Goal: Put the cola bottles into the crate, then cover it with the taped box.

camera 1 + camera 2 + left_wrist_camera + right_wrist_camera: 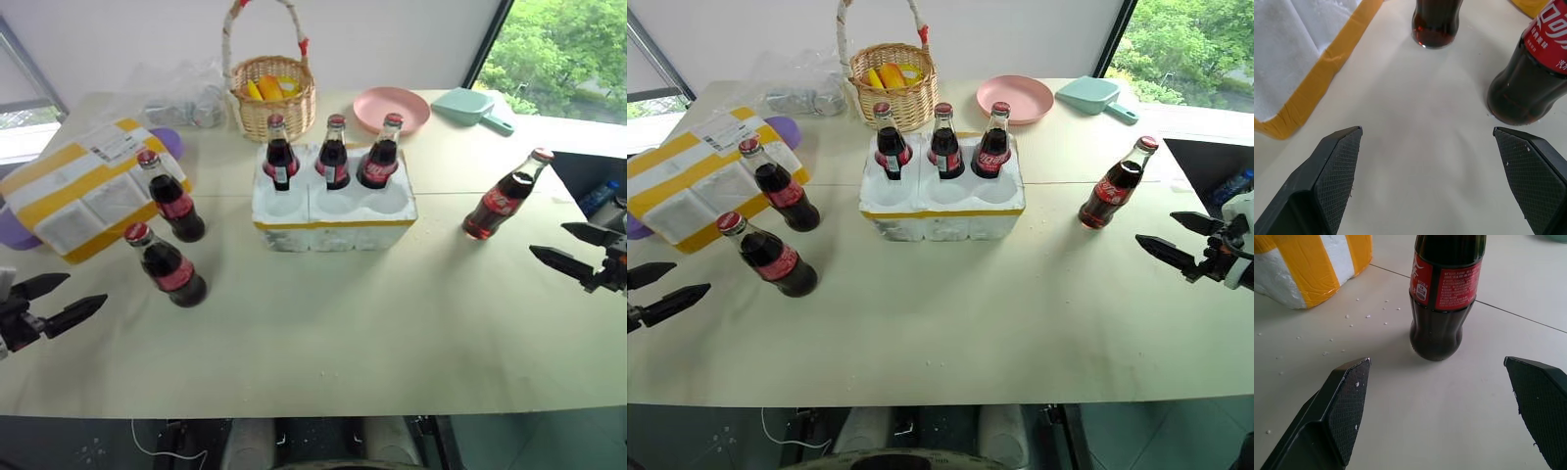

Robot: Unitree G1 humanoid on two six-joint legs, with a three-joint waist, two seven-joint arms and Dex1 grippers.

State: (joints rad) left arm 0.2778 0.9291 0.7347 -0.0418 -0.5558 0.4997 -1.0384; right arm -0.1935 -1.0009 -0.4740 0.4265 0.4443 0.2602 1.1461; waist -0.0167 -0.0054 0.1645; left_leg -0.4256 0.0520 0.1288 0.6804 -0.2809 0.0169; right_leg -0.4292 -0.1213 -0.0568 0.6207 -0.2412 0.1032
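Table inventory, left to right. Left gripper (59,299): low at the table's left edge, fingers spread wide, holding nothing. Taped box (83,186): far left, lying flat and skewed, a purple item partly under it. Two loose cola bottles: near-left bottle (167,266) and the one behind it (172,200), both upright on the tabletop, necks up, leaning in view only; the nearer stands just ahead of the left gripper and toward the centre, so that arm is the closer tool. Crate (333,211): centre, long axis running across the table; its back row holds three bottles (334,154), its front three wells stand empty. Wicker basket (270,93), pink plate (390,106) and green dustpan (468,106): beyond the crate, not involved. Right-hand bottle (505,199): upright, alone, between crate and table's right edge. Right gripper (578,251): fingers apart, empty, bottle directly ahead of its opening. Judgement: three bottles remain to load.
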